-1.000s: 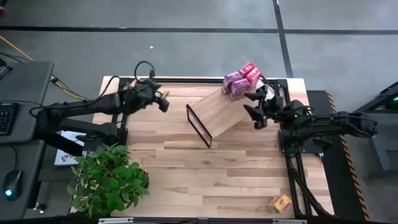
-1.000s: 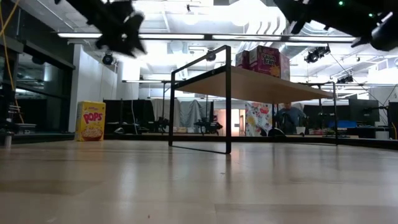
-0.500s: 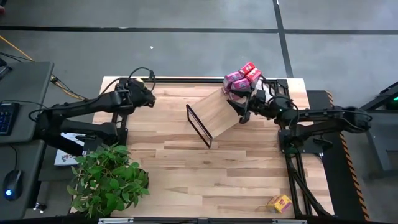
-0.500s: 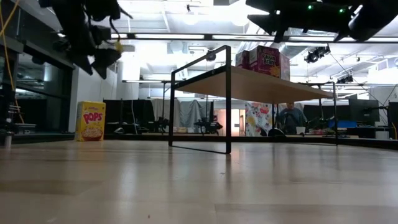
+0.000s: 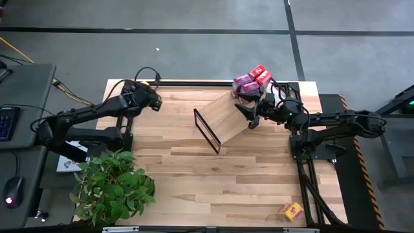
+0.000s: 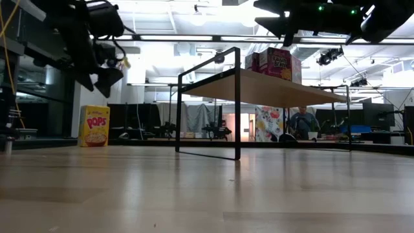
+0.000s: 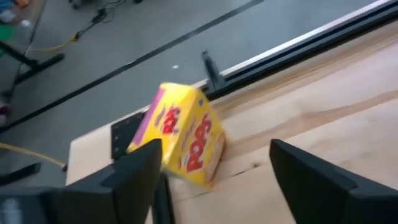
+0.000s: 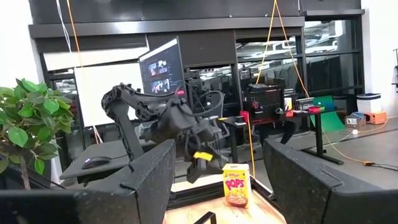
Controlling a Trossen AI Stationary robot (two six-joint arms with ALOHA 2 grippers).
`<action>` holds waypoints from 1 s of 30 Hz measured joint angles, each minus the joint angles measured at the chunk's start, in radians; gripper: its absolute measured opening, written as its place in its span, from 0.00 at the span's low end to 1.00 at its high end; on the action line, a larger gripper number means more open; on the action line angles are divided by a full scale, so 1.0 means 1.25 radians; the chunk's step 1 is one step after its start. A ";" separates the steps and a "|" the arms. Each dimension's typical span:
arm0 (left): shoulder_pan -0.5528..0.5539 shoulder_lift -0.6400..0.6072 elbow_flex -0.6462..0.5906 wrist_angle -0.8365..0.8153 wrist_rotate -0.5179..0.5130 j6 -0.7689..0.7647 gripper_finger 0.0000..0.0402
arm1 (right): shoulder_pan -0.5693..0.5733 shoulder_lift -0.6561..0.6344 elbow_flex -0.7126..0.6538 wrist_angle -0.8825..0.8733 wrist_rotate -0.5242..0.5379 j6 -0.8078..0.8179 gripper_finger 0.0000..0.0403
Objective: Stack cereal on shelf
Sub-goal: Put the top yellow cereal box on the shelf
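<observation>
One yellow cereal box (image 7: 186, 144) stands upright on its base at the table's far left corner, also seen in the low view (image 6: 94, 126). My left gripper (image 7: 214, 152) hovers open just before it, touching nothing. Two pink and two red boxes (image 5: 252, 80) sit on the far right end of the shelf (image 5: 226, 120), which stands slantwise on its black wire ends. My right gripper (image 5: 250, 111) is open above the shelf board, close beside those boxes. A second yellow box (image 5: 291, 210) lies at the table's near right corner.
A potted green plant (image 5: 113, 186) fills the table's near left corner. Black rails (image 5: 213, 83) run along the table's far and side edges. Bare planks (image 5: 213, 181) stretch between the shelf and the near edge. A person stands in the room beyond the table (image 6: 299, 123).
My left gripper has swung toward the table's far left corner, come lower and tipped toward the yellow box. My right gripper has moved toward the table's left, from beside the shelf's right end to over its board, then held still. No box has moved.
</observation>
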 joint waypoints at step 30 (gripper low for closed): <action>0.218 0.005 -0.002 0.038 0.171 0.095 0.88 | 0.000 0.000 0.000 -0.018 0.000 0.000 0.58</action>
